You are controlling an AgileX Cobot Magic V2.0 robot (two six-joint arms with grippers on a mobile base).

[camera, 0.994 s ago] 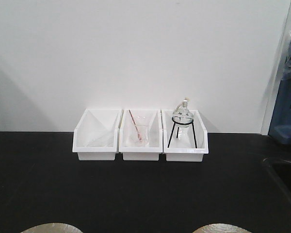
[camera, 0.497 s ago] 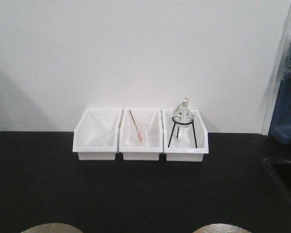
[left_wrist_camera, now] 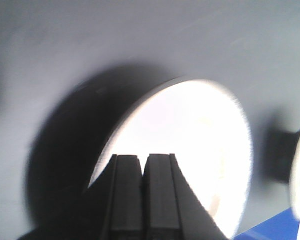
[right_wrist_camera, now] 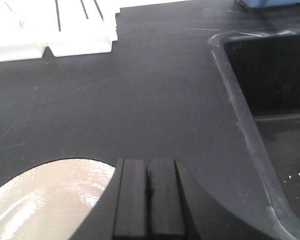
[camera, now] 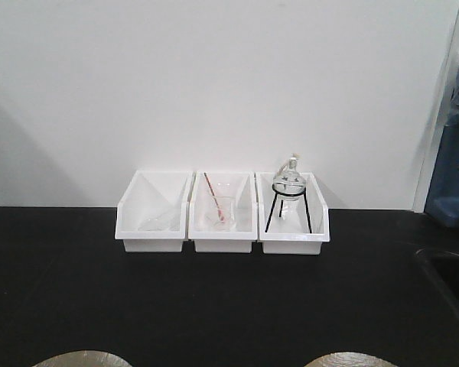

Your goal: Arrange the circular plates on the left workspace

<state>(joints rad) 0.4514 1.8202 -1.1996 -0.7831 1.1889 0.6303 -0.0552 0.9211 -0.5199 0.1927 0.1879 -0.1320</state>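
1. Two tan plates sit on the black countertop (camera: 214, 298), well forward of the row of white bins (camera: 222, 245). The left plate (camera: 80, 358) lies forward and left of the bins and the right plate (camera: 352, 359) forward and right. Only their far rims show in the front view.
2. The left gripper (left_wrist_camera: 143, 165) has its fingers pressed together with nothing seen between them. The left plate spreads out directly beyond the fingertips, glaring white in the wrist camera. Whether the pads touch its near rim cannot be told.
3. The right gripper (right_wrist_camera: 149, 170) is likewise closed and empty. The right plate shows beside it, low and to the left of the fingertips. Bare countertop runs ahead toward the bins.
4. A round plate offers no long axis, so any stretch of rim should serve as a hold. Each arm looks nearest to the plate on its own side. The left arm seems better placed to act first. Either pair of jaws would have to open before taking a rim.
5. The sink (right_wrist_camera: 240, 115) drops away right of the bins and nearer, off the likely leftward path. A flask on a tripod (camera: 289, 182) stands in the rightmost bin, well behind the plates. The likeliest obstacle for the right plate is the left plate itself.
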